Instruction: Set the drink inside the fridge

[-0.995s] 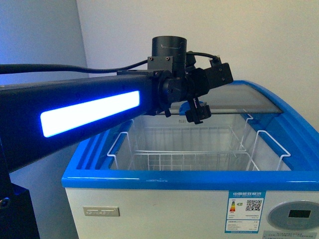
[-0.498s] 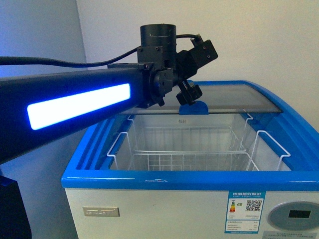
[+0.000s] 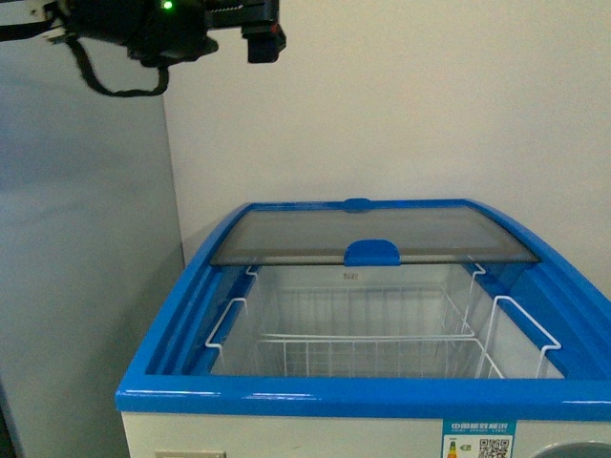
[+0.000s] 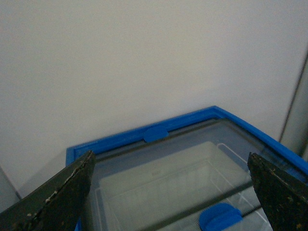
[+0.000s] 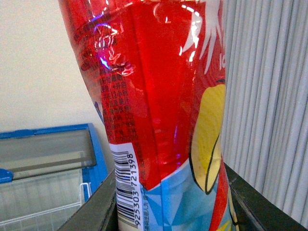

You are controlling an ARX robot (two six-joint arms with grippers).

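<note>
- Front view: a white, blue-rimmed chest fridge [image 3: 334, 396] stands against a pale plain wall [image 3: 430, 95], with a grey flat panel [image 3: 86, 286] on its left.
- Its curved glass sliding lid [image 3: 382, 234] sits pushed to the far side, so the near half of the top is open. A small blue lid handle [image 3: 372, 252] marks the lid's near edge.
- White wire baskets [image 3: 353, 343] hang inside the open half, and nothing can be seen in them.
- The left arm's black end shows high in the upper left corner, well above the fridge.
- Left wrist view: the left gripper [image 4: 169, 155] is spread wide. Its two dark, scuffed fingers [image 4: 62, 192] stand far apart with nothing between them, and the glass lid lies below.
- Right wrist view: the right gripper [image 5: 171, 204] clamps a red, glossy-wrapped drink pack [image 5: 154, 96] (barcode and a yellow-and-blue label low down) by its lower part, upright.
- The pack is outside the fridge, which shows behind it and to one side, well apart — its open half and a basket edge are visible.
- A pale ribbed vertical surface [image 5: 264, 96] rises on the pack's other side — what it is cannot be told.
</note>
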